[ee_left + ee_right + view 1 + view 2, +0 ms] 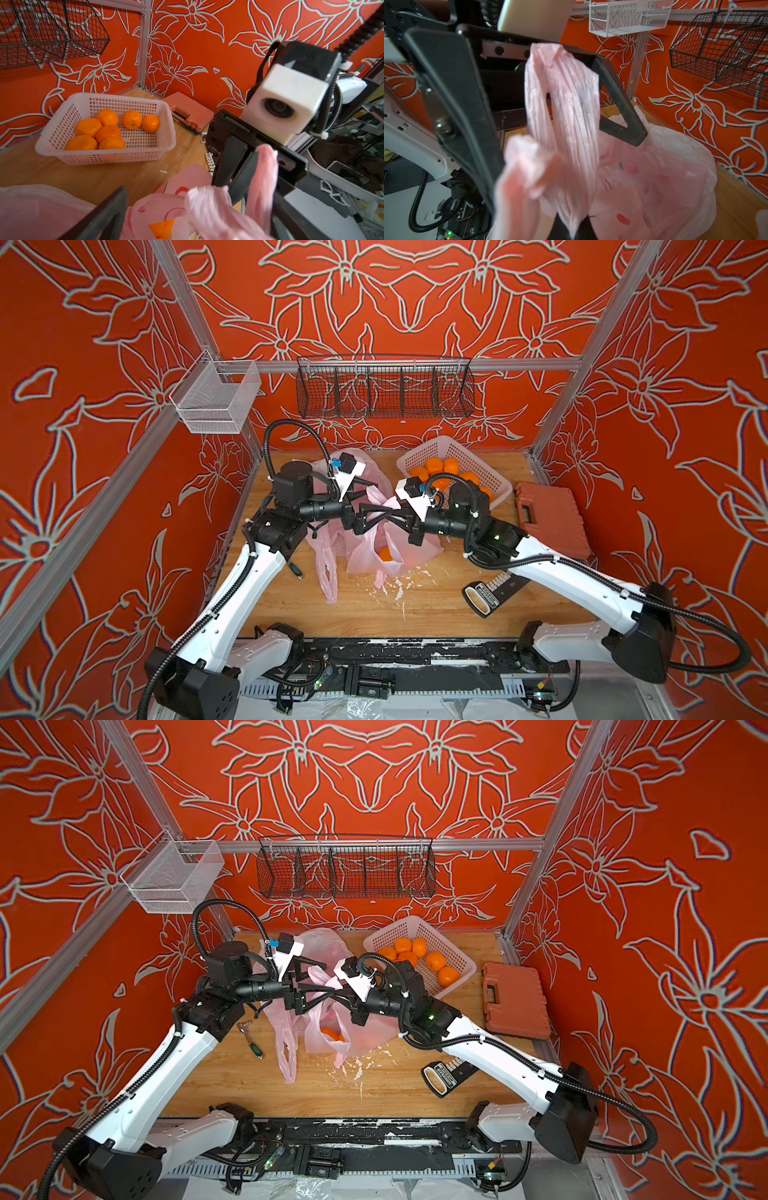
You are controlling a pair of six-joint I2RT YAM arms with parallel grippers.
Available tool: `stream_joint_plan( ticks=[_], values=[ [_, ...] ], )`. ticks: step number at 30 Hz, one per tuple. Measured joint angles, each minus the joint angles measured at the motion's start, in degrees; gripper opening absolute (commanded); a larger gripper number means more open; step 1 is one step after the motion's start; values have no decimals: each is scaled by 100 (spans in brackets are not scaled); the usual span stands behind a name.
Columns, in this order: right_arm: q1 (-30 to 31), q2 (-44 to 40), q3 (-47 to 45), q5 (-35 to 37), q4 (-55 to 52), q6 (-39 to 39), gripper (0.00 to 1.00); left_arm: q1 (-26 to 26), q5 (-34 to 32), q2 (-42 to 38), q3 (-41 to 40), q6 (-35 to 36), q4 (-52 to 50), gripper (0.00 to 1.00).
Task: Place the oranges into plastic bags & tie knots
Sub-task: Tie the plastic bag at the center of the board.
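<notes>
**Pinching a strap at table centre**

The right gripper (pixel 392 516) is clamped on the strap (pixel 264 166) of the pink bag (pixel 365 560). The left gripper (pixel 332 977) gapes wide around it. One orange (pixel 385 553) lies inside; more oranges (pixel 451 466) fill the basket (pixel 419 454) at one o'clock.

One orange (pixel 329 1034) inside the pink printed bag (pixel 316 1043)

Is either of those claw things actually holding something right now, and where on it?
The right end effector pinches the pink printed bag by one bunched handle strap. The left end effector is wide open, holding nothing.
</notes>
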Motion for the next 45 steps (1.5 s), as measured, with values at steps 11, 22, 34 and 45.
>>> stream_joint_plan(
  ticks=[11, 22, 34, 45],
  values=[
    [-28, 0, 55, -232, -68, 4, 0, 2, 308, 2, 0, -15, 37, 60],
    [-35, 59, 234, -365, -216, 24, 0, 2, 466, 2, 0, -39, 103, 24],
    [-37, 127, 286, -354, -284, 76, 37, 2, 514, 4, 0, -39, 149, 0],
    [-37, -337, 70, 295, 120, 424, 64, 4, 334, 2, -223, -146, 238, 0]
  ],
)
